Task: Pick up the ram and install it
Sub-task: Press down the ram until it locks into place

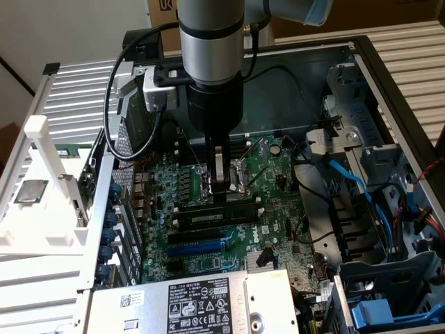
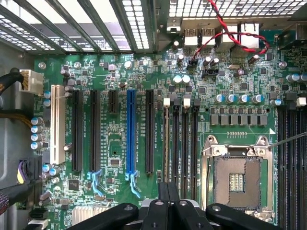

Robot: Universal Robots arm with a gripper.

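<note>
the pincer [image 1: 222, 186] hangs over the middle of the motherboard [image 1: 271, 174], its two dark fingers drawn together just above the black memory slots [image 1: 217, 217] beside the cpu socket [image 1: 233, 170]. the ram [image 2: 168, 191] shows in the wrist view as a thin dark edge running up from between the fingertips, so by my reading the pincer is closed above it, and it already stands in a slot. the risk from here is misalignment: if the stick stands tilted in the slot, pressing could bend it, damage the slot, or let it slip in the narrow grip; pushing against closed end latches could also stop it seating. counted in the wrist view: one ram stick, four memory slots with pale latches, one blue expansion slot [image 2: 130, 132], one white slot [image 2: 58, 124], one bare cpu socket, one pincer.
</note>
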